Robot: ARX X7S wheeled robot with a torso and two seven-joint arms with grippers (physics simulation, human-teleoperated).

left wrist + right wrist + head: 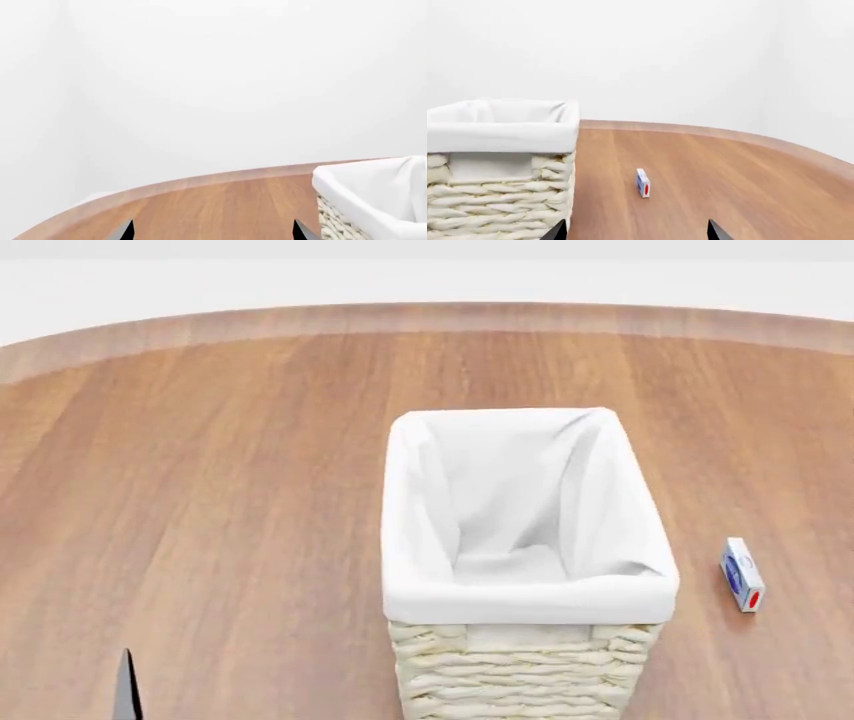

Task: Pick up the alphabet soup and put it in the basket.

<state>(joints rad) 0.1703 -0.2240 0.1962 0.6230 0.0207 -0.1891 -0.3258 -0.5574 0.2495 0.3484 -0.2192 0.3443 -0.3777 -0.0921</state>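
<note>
The basket [527, 585] stands in the middle of the round wooden table, cream wicker with a white cloth liner, and its inside looks empty. It also shows in the left wrist view [373, 195] and the right wrist view [500, 165]. The alphabet soup is out of view in all frames. My left gripper [212, 231] is open and empty over bare wood left of the basket; one fingertip [127, 685] shows in the head view. My right gripper [635, 231] is open and empty, just right of the basket's wall.
A small white-and-blue box with a red spot [742, 575] stands on the table right of the basket, also in the right wrist view [642, 183]. The table's curved far edge [427, 318] runs across the back, with white wall behind.
</note>
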